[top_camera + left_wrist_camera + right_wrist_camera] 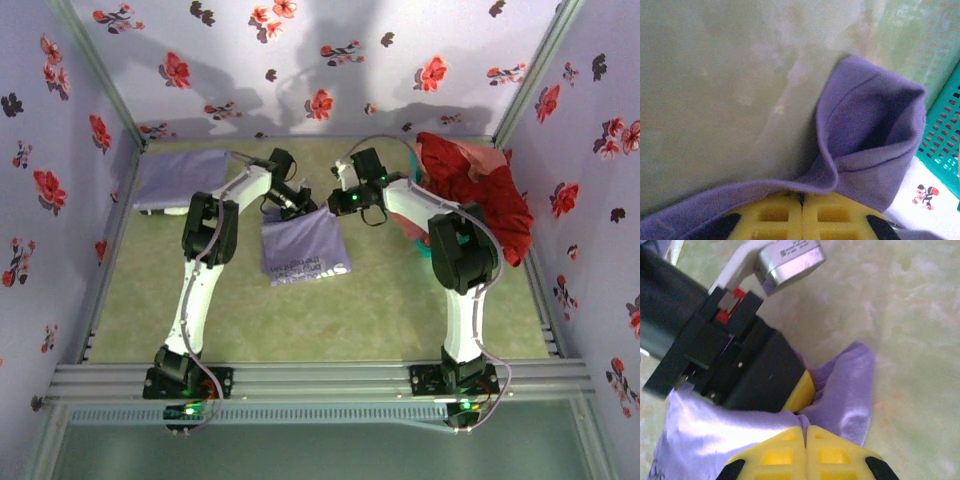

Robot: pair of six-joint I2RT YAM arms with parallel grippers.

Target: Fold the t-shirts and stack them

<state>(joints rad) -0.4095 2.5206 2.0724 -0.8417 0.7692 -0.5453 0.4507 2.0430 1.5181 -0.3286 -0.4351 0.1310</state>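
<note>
A lavender t-shirt with dark lettering lies folded on the green mat in the middle, its far edge lifted. My left gripper is shut on that far edge, and purple cloth bunches over its yellow fingers. My right gripper is shut on the same edge just to the right, with the fabric pinched between its yellow fingers and the left gripper's black body close beside it. A folded plain lavender t-shirt lies at the back left. Red and pink t-shirts are heaped at the right.
A teal plastic basket sits under the red heap, with its mesh wall well to the right of the left gripper. Floral walls enclose the table on three sides. Open green mat lies in front of the lettered shirt.
</note>
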